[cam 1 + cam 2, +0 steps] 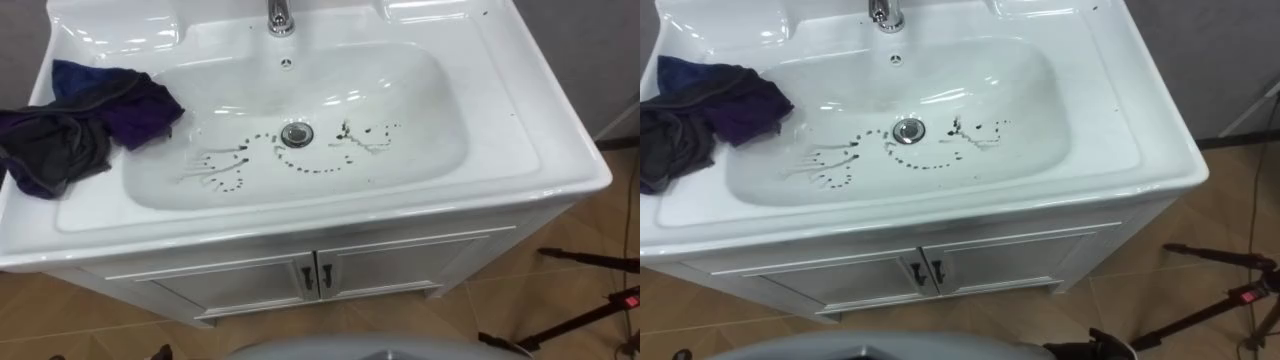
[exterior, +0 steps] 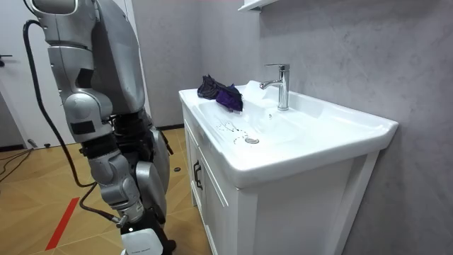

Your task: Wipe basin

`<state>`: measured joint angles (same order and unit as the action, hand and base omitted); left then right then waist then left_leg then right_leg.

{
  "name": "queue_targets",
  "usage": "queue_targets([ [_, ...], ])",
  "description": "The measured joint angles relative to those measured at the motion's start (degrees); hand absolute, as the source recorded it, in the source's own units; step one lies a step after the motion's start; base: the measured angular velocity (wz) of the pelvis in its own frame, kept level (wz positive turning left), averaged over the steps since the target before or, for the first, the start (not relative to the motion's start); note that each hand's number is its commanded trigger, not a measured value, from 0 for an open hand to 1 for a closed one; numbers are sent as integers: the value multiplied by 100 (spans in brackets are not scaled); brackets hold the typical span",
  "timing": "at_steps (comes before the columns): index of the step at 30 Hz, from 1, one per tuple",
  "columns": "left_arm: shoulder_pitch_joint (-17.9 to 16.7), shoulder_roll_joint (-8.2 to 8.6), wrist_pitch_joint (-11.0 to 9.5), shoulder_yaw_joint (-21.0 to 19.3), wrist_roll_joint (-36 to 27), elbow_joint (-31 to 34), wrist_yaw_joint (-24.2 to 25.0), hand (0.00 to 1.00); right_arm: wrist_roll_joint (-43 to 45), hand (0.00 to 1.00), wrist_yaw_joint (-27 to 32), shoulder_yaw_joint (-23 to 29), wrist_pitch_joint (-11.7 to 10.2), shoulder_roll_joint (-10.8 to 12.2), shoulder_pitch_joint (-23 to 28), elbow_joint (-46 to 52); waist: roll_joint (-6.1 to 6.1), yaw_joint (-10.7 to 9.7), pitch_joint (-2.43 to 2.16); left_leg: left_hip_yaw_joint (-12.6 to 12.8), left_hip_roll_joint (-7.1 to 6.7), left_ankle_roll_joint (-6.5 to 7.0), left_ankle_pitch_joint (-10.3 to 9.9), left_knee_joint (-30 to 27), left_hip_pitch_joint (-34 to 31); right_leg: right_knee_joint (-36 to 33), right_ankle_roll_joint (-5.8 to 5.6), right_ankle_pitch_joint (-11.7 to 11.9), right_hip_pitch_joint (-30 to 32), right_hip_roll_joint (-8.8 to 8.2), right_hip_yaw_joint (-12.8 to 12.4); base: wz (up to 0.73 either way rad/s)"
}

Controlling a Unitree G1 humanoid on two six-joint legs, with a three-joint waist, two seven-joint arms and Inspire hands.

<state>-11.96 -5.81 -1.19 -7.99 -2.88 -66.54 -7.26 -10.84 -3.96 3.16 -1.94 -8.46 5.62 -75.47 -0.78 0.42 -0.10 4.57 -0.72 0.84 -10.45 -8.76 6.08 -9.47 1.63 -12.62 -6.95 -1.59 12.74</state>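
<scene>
— Basin [image 1: 440, 120] first. How far along?

— Barely begun, by the look of it. Dark marks [image 1: 300, 168] still dotted in a curve just in front of the drain [image 1: 297, 134], smeared to the right of the drain as well, looped and streaked to its left. No wiped patch to be made out anywhere round the drain.

— And the cloth?

— Cloth [image 1: 80, 125], dark purple and grey, bunched on the rim well to the left of the drain, with one fold hanging over the edge into the bowl. Clear of every mark.

— Hands?

— Cannot tell whether wide, narrow or closed. Not on the cloth, at any rate: lying loose by itself.

— Further out?

— Tap [image 1: 280, 15] straight behind the drain, small overflow hole [image 1: 287, 64] between the two. A few dark specks [image 1: 485, 15] on the rim, behind the drain and far to its right. Cabinet doors [image 1: 300, 275] below and in front of the drain, both closed. Dark stand legs [image 1: 590, 310] on the wooden floor, well off to the right of the drain. Standing upright, close before the cabinet front.

— Left to do?

— Practically everything, at a guess: picking up the cloth, carrying it across to the drain, rubbing out the marks on both sides, then going over the specks on the rim.
</scene>
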Motion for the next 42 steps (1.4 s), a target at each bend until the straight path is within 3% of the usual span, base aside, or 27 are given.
queue_targets([
  [42,6,-76,-92,138,-138,1,158,0,-214,0,2,-306,-64,-18,-8,-43,-26,4,19,-8,-5,0,0,-1,-46,84,5,30,8,16,6,0],
])
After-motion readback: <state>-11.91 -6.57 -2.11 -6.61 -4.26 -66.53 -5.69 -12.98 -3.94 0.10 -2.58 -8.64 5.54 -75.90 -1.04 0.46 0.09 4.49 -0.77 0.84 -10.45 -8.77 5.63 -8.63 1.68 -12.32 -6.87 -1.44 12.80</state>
